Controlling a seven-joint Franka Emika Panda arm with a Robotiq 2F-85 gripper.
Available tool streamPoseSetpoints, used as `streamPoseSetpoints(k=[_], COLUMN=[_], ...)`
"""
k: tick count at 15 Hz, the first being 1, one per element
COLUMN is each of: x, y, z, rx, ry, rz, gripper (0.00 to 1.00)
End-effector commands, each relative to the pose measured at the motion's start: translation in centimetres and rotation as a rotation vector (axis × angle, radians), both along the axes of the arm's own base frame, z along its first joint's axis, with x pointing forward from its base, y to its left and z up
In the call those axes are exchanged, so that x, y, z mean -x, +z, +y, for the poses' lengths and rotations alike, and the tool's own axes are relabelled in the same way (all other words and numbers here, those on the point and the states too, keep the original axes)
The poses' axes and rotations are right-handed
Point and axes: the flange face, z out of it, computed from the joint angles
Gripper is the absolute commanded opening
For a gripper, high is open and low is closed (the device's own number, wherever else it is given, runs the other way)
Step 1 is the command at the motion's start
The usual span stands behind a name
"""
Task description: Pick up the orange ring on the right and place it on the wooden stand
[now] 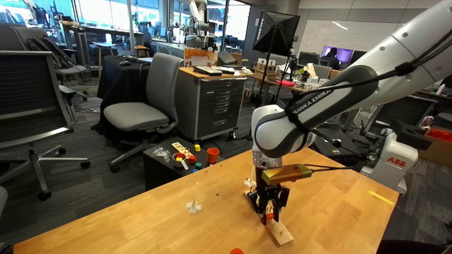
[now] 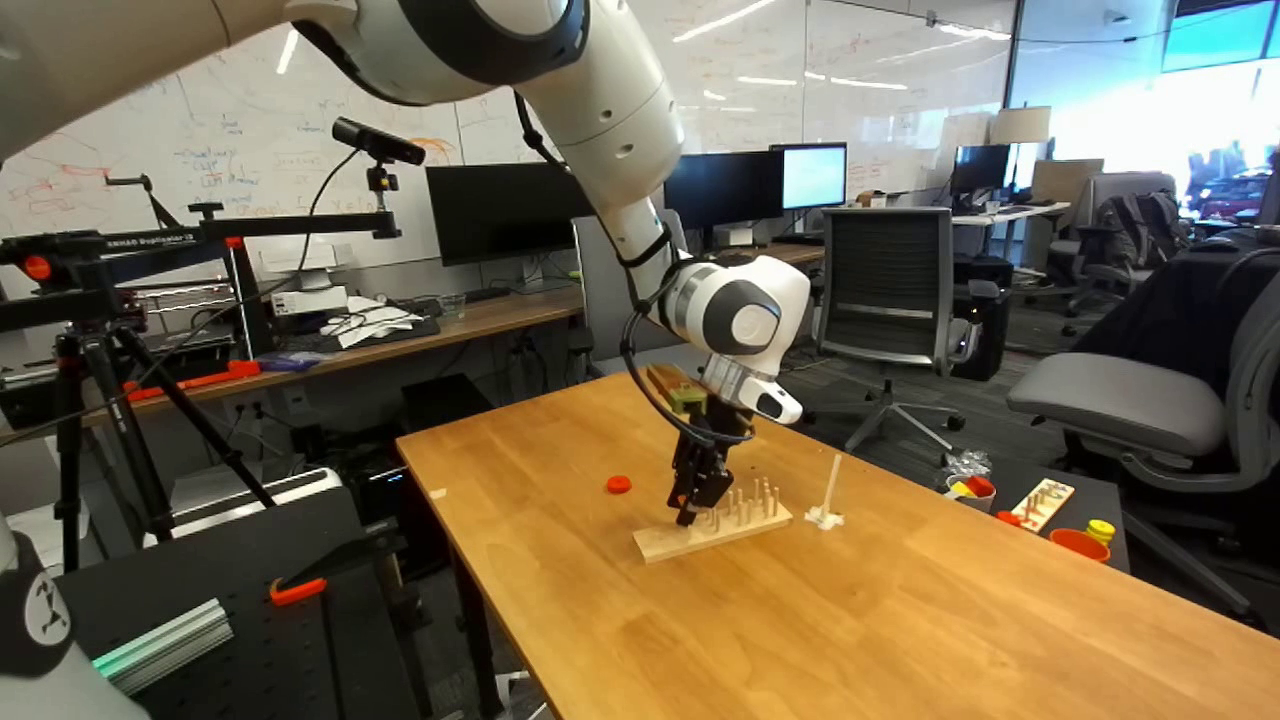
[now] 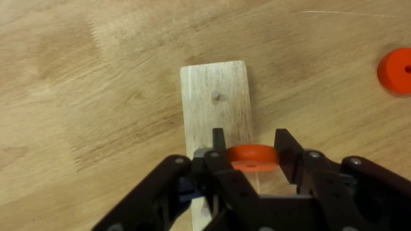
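My gripper (image 3: 250, 144) pinches the orange ring (image 3: 252, 156), jaws parted just its width, over the wooden stand (image 3: 215, 117), which I partly hide. The wrist view's edge cuts off another orange ring (image 3: 397, 72).

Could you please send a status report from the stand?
Fingers closed on orange ring, close to wooden stand. Placement not yet done. Second orange ring aside, apparently not blocking.

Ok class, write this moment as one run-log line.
black gripper: holding round orange ring | pale wooden pegged stand: underneath | second orange ring: on wooden table | placement: pending
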Motion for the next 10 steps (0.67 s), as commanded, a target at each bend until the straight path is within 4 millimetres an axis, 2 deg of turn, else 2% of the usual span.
streamPoseSetpoints(k=[1, 10], x=[0.04, 0.42], y=[0.12, -0.04], z=[-0.34, -0.01], rx=[0.006, 0.009], ry=[-0.008, -0.006], rz=[0.017, 0.021], gripper=[0.2, 0.2])
